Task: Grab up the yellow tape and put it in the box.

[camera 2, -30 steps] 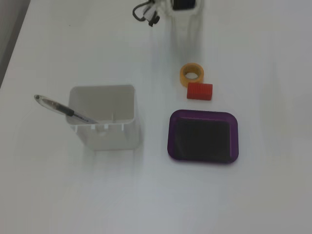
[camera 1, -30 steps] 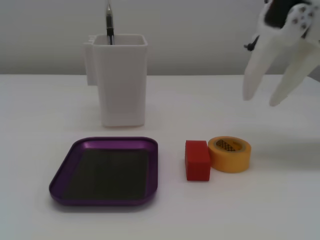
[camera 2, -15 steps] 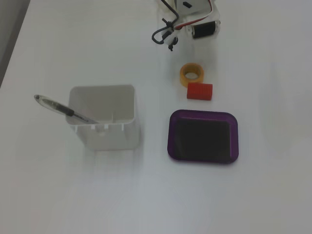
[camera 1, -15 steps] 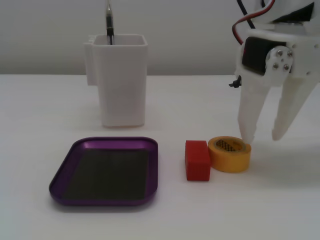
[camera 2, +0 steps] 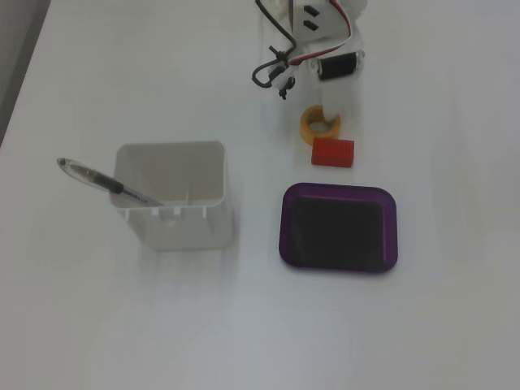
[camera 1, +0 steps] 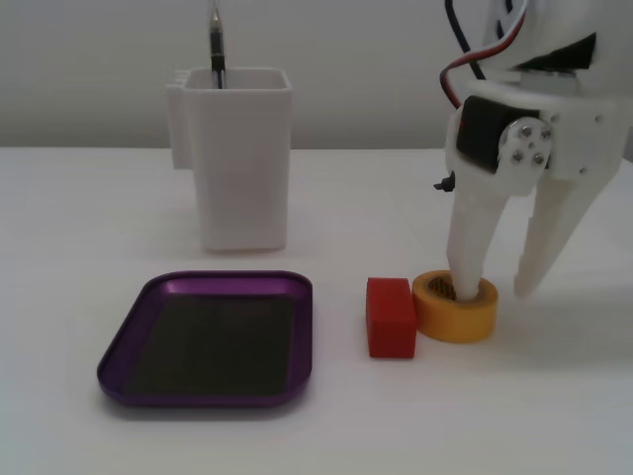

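Gripper [camera 1: 492,287] part open, one finger [camera 1: 468,259] inside the tape [camera 1: 455,307] core, other outside right. Block [camera 1: 391,315] touches tape's left; box [camera 1: 210,339] farther left.

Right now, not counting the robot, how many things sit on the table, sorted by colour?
Yellow: 1, the tape roll
Red: 1, the block
Purple: 1, the tray
White: 1, the tall container
Dark: 1, the pen in that container
Total: 5
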Tool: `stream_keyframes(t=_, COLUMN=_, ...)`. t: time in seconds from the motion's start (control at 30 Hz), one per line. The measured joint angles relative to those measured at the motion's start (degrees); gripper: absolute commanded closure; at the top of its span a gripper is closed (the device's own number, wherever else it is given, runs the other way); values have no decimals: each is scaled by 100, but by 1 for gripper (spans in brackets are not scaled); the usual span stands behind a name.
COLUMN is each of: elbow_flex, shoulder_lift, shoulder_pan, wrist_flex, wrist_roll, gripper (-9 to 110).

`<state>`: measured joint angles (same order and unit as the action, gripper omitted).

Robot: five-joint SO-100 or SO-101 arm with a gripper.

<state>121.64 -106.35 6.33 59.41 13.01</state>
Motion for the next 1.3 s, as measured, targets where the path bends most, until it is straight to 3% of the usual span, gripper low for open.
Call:
stream_keyframes(t=0.27, elbow_flex=0, shoulder_lift=492, shoulder_pan=-9, wrist_flex=-316, wrist_roll=0, gripper=90)
stream_keyframes(t=0.43, elbow_flex=0, shoulder_lift=589, shoulder_pan=-9, wrist_flex=-404, wrist_roll=35, gripper=102)
stream_keyframes(t=0.7, elbow_flex=-70, shoulder_lift=404, shoulder_pan=62, wrist_flex=-105, wrist_roll=53, gripper=102)
stream_keyframes(t=1.03, elbow_flex=-1687, shoulder_lift=-1248, shoulder_pan=62, wrist_flex=448, wrist_roll=35, gripper=102)
stream_keyframes(t=1.3, elbow_flex=-2979, shoulder_lift=18, shoulder_pan=62, wrist_flex=158, wrist_roll=35, gripper=102)
